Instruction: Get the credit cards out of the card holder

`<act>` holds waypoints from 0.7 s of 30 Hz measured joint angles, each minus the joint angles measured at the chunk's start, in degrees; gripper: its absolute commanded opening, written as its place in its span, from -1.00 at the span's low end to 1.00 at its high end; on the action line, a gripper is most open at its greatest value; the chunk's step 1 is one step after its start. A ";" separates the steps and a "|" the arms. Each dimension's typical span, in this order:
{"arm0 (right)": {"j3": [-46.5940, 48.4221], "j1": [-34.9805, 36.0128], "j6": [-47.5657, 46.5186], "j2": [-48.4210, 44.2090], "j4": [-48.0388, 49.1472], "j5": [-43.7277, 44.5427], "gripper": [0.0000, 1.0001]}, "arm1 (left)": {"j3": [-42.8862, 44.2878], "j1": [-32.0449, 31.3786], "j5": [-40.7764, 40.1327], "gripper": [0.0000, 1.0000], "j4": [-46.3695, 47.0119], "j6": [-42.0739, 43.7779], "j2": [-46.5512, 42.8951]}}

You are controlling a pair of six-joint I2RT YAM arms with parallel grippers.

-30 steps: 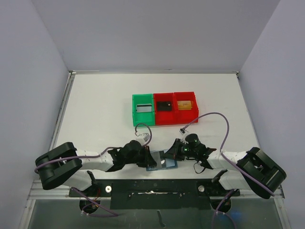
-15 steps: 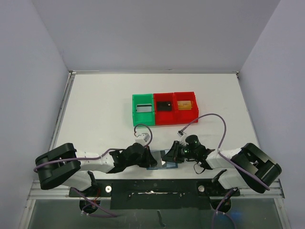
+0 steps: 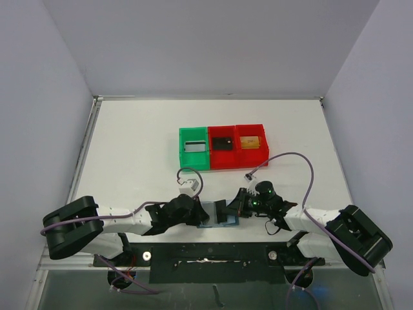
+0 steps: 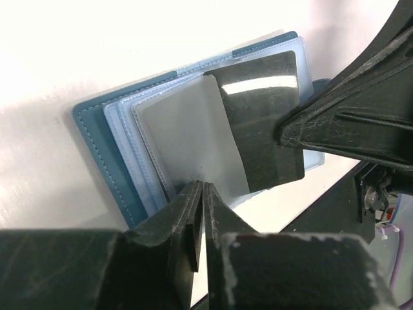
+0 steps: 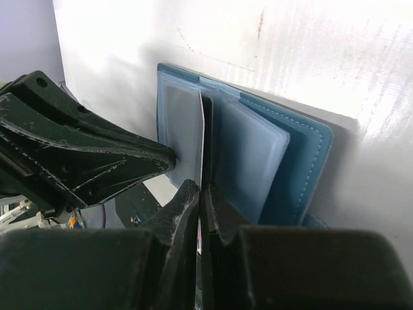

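text: none legible | labels: none | numbers: none

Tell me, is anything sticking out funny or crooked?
Yes. A dark grey card sticks out of the blue card holder, partly pulled from the sleeves and slightly crooked. The right gripper pinches it, and the left gripper pinches a clear sleeve.
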 measured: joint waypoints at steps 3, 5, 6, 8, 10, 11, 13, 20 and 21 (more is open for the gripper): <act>-0.17 -0.26 0.11 0.22 -0.22 0.04 -0.96 | 0.17 -0.02 -0.35 -0.55 -0.68 0.42 -0.55; -0.35 -0.26 0.55 0.94 0.55 0.04 -0.95 | 0.92 -0.02 -0.55 -0.46 -1.60 0.81 -0.87; -0.39 -0.26 0.92 1.77 1.09 0.00 -0.95 | 1.46 0.00 -0.66 -0.45 -2.25 1.20 -0.92; -0.42 -0.26 1.49 3.06 2.25 -0.07 -0.95 | 3.23 0.00 -0.68 -0.44 -4.48 2.49 -0.92; -0.42 -0.26 2.16 4.24 3.67 -0.11 -0.94 | 5.01 0.00 -0.66 -0.48 -6.23 3.76 -0.79; -0.42 -0.26 2.60 4.79 4.39 -0.13 -0.93 | 6.32 -0.02 -0.57 -0.54 -6.93 4.50 -0.44; -0.42 -0.26 3.21 5.42 5.16 -0.09 -0.92 | 9.31 -0.02 -0.46 -0.67 -7.78 5.92 1.05; -0.42 -0.26 5.60 6.84 6.71 0.39 -0.84 | 12.70 -0.79 -2.19 -0.72 -12.13 6.47 6.88; -0.42 -0.26 5.95 6.95 6.91 0.61 -0.83 | 12.72 -0.96 -2.54 -0.71 -12.50 6.08 7.19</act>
